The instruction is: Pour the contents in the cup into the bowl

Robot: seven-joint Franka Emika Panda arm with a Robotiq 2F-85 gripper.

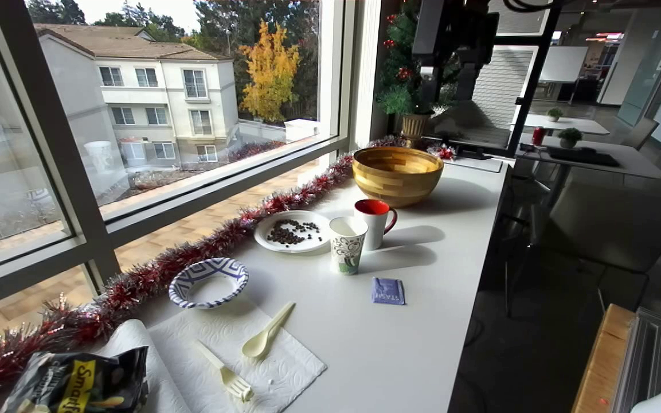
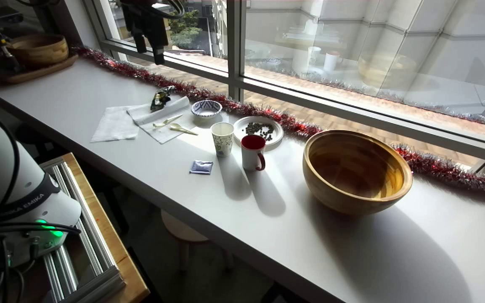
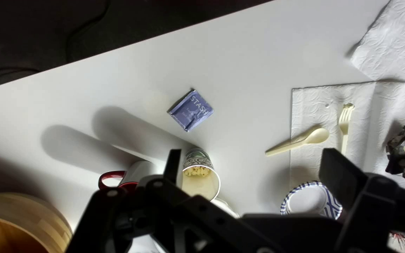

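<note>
The cup (image 1: 347,245) is a white paper cup with a green and dark scroll pattern, upright on the counter in both exterior views (image 2: 222,142). The wrist view shows popcorn inside the cup (image 3: 198,159). The bowl (image 1: 208,285) is small and white with a dark blue patterned rim, and nothing shows in it. It also stands in an exterior view (image 2: 206,109) and, partly covered by the gripper, in the wrist view (image 3: 309,200). My gripper (image 3: 256,168) is open and empty, high above the counter in both exterior views (image 1: 449,103) (image 2: 150,55).
A red-and-white mug (image 1: 371,229) and a plate with dark bits (image 1: 273,248) stand close beside the cup. A large wooden bowl (image 2: 356,198), a tea packet (image 1: 388,291), a spoon (image 1: 267,332), a fork (image 1: 230,376), napkins and a snack bag (image 1: 86,381) lie around. Tinsel (image 1: 210,246) lines the window.
</note>
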